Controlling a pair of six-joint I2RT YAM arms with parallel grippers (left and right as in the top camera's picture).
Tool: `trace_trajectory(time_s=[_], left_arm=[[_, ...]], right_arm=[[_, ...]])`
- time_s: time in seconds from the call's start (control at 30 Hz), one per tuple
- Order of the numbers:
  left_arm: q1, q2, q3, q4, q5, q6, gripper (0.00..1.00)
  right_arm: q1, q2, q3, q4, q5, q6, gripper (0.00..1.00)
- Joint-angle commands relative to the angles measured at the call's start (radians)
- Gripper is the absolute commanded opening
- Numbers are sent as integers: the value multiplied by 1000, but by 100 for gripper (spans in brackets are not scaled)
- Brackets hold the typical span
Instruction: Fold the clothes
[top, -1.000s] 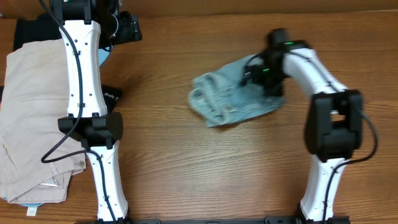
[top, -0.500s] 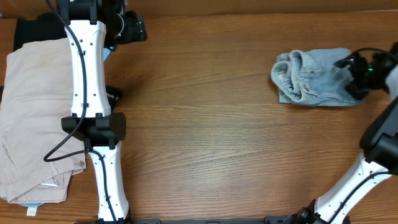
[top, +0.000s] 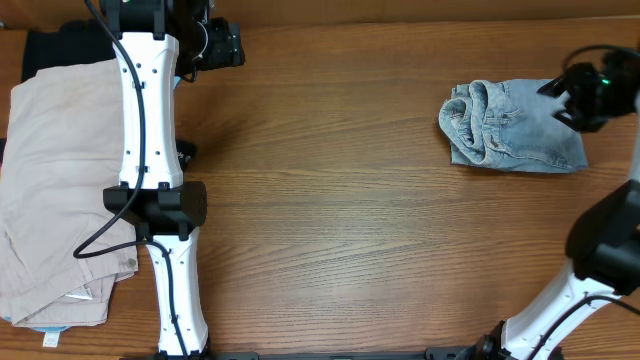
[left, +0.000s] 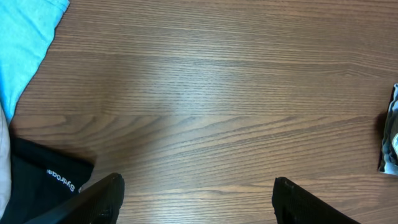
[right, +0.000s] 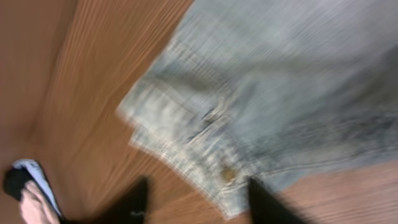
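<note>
The clothes, a pair of faded light blue denim shorts (top: 515, 125), lie folded in a small bundle at the far right of the table. My right gripper (top: 578, 98) hovers over their right end. In the blurred right wrist view its two dark fingers stand apart at the bottom, with a corner of the shorts (right: 261, 106) lying between and beyond them; bare wood shows beside the left finger (right: 138, 202). My left gripper (top: 225, 45) is at the far left back, open over bare wood (left: 199, 202), holding nothing.
Large beige trousers (top: 50, 180) cover the left edge of the table. A black garment with white lettering (left: 37, 180) and a bright blue cloth (left: 25, 37) lie near the left gripper. Both white arm bases stand at the front edge.
The right arm carried the shorts from the table's middle to the far right and set them down flatter. The left arm has shifted slightly right.
</note>
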Motion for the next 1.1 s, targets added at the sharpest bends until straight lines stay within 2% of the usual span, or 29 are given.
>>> trace_trajectory(time_s=[0.0, 0.13, 0.33, 0.57, 0.83, 1.07], left_arm=[[-5, -25, 17, 4, -5, -6, 79], [-5, -25, 17, 3, -5, -6, 79], [-5, -25, 17, 4, -5, -2, 79], [-5, -25, 17, 0, -5, -2, 79], [-5, -25, 17, 0, -5, -2, 79], [-5, -24, 17, 0, -5, -2, 79]], right_arm=[[106, -3, -9, -14, 131, 2, 24], [203, 1, -89, 72, 244, 26, 19], [270, 4, -246, 331, 465, 141, 9], [251, 2, -264, 491, 361, 148, 4], [256, -27, -235, 420, 117, 92, 4], [224, -41, -235, 460, 167, 150, 4]])
